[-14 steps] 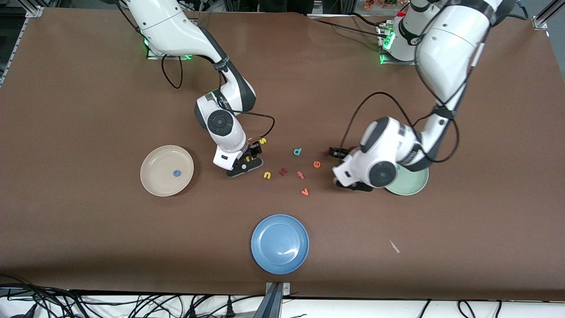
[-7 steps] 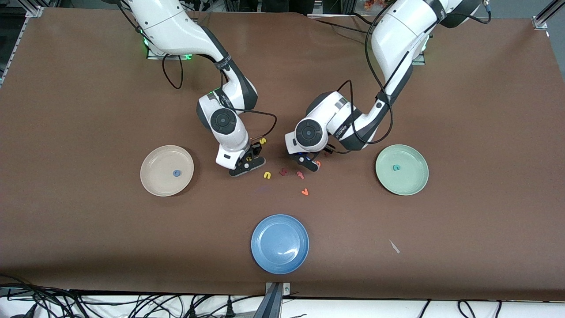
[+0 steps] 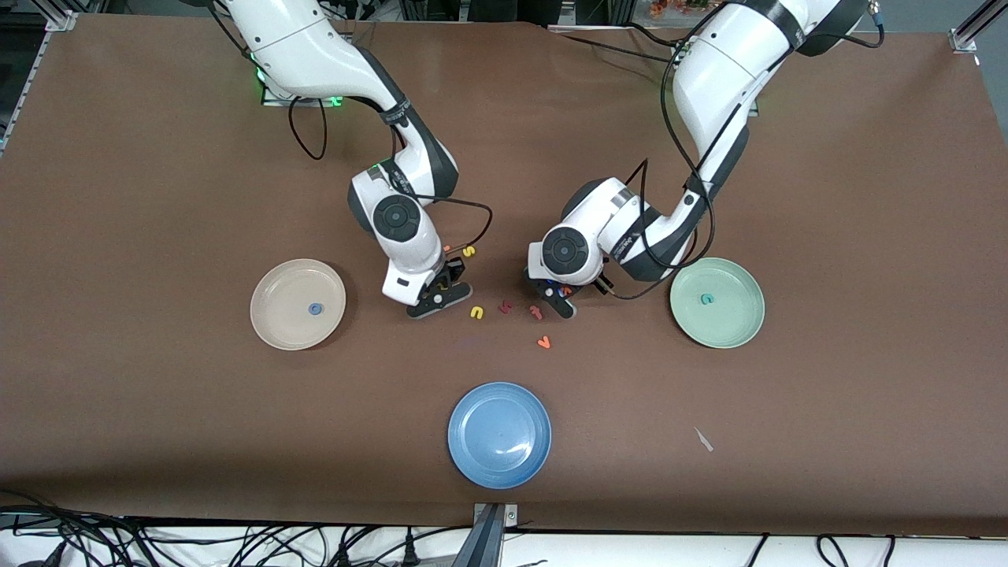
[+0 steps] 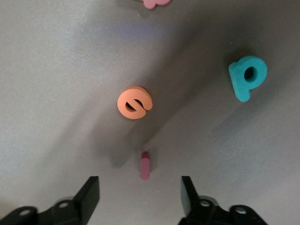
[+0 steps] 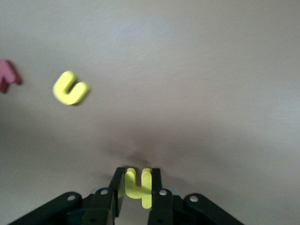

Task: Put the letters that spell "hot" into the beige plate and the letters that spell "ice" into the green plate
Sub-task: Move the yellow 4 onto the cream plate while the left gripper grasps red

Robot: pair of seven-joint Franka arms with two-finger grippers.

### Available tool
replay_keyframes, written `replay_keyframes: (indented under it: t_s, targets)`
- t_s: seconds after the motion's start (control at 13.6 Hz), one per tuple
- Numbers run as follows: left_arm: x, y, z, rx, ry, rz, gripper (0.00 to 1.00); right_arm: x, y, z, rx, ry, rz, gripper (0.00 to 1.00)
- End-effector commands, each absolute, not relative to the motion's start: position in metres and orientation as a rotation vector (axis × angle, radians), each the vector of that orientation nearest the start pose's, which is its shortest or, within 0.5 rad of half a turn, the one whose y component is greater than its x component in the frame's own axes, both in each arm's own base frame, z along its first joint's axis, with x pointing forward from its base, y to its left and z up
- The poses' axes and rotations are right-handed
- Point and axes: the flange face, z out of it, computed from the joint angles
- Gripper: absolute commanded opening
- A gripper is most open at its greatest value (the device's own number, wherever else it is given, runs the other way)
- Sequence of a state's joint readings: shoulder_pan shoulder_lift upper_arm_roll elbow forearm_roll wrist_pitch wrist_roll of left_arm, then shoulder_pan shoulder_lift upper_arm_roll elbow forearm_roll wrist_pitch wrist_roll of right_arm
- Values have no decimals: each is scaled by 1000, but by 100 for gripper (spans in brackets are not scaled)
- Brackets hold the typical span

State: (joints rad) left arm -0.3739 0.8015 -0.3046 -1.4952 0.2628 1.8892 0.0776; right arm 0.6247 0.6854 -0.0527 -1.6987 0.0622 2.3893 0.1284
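My right gripper [image 3: 441, 294] is down at the table, shut on the yellow "h" [image 5: 138, 186], which stands between its jaws. The beige plate [image 3: 277, 324] holds the blue "o" [image 3: 316, 309]. The green plate [image 3: 736, 323] holds the teal "c" [image 3: 708, 298]. My left gripper [image 3: 554, 300] is low over the middle letters, open; the dark red "i" [image 4: 145, 165] lies just ahead of its jaws [image 4: 139, 188]. The orange "e" [image 4: 134, 102] lies a little past the "i". The orange "t" [image 3: 536, 312] lies beside the right gripper.
Loose letters lie in the middle: a yellow "s" [image 3: 469, 252], a yellow "n" [image 3: 476, 313], a pinkish-red letter [image 3: 505, 307], an orange "v" [image 3: 543, 342] and a teal "d" [image 4: 247, 77]. A blue plate [image 3: 499, 465] sits nearer the front camera.
The left arm swung from the green plate to the middle letters, leaving the "c" in the plate, and its jaws narrowed. The right gripper closed on the yellow "h".
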Motion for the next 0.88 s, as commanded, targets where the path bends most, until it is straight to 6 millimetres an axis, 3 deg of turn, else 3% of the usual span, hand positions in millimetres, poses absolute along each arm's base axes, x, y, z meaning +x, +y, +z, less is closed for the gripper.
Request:
replay_keyframes:
  t_s: [0.0,0.22,0.29,0.52,0.81]
  targets:
    - [550,-384,178,-2671,1309,490,59,598,320,233,-3114,-643,30,9]
    - [548,-386,176,-2668,1316,494,53,611,278,241,-3157,-604,38,9]
    - [545,-385,174,-2663,1317,504,41,612,265,243,-3171,-576,38,9]
    - [540,-387,170,-2654,1326,516,37,618,204,248,-3230,-446,42,10]
    - [538,-389,164,-2654,1330,521,34,616,149,240,-3251,-339,-11,12]
